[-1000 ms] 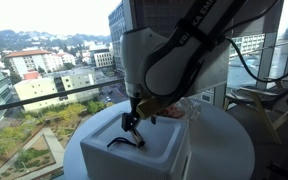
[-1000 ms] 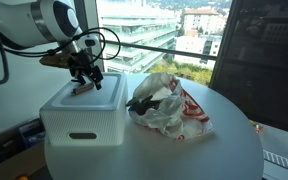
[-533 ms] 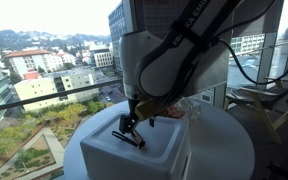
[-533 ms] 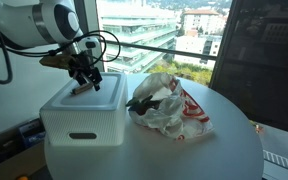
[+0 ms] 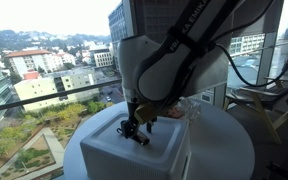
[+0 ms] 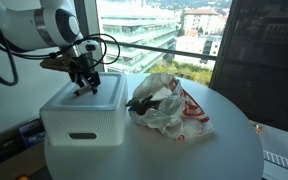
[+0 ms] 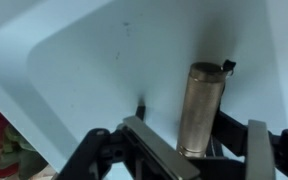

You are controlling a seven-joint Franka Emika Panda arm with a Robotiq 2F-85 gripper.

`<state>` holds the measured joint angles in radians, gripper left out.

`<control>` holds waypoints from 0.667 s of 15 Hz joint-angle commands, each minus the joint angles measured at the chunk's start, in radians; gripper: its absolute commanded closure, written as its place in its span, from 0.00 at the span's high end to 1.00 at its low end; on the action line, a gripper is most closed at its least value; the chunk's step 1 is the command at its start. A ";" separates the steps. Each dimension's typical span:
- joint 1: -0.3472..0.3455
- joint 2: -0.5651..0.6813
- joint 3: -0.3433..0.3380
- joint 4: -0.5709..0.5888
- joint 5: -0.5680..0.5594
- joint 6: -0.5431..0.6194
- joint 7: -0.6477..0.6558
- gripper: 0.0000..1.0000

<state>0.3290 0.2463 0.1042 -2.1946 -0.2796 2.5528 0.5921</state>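
Note:
My gripper [image 5: 134, 126] hangs over the top of a white box [image 5: 162, 158] on a round white table; it shows in both exterior views [image 6: 85, 84]. In the wrist view the gripper [image 7: 202, 135] stands around a short metallic cylinder [image 7: 204, 100] with a black cord at its far end. The cylinder sits in the gap between the two closing fingers [image 7: 154, 145] and is not yet gripped. It lies just over the box's recessed white top [image 7: 94, 70]. A dark bit of cord [image 5: 140, 138] trails under the gripper onto the box [image 6: 79, 125].
A crumpled white plastic bag with red print [image 6: 169, 105] lies beside the box, with dark items in it. The table [image 6: 209, 150] stands next to large windows over a city. A chair [image 5: 269, 100] stands at the side.
The black cord that lay stretched out on the box top has drawn in under the gripper. The gripper has shifted only slightly.

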 commanded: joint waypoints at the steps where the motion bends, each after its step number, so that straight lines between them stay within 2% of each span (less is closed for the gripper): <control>1: 0.005 0.005 -0.007 0.024 -0.019 -0.008 0.002 0.37; 4: 0.009 -0.023 -0.027 0.033 -0.063 0.000 0.050 0.13; 5: 0.004 -0.032 -0.030 0.035 -0.065 0.006 0.061 0.11; 6: -0.001 -0.041 -0.035 0.036 -0.065 0.011 0.071 0.16; 10: -0.039 -0.083 -0.062 0.052 -0.045 0.029 0.124 0.16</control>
<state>0.3158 0.2099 0.0585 -2.1486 -0.3248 2.5629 0.6668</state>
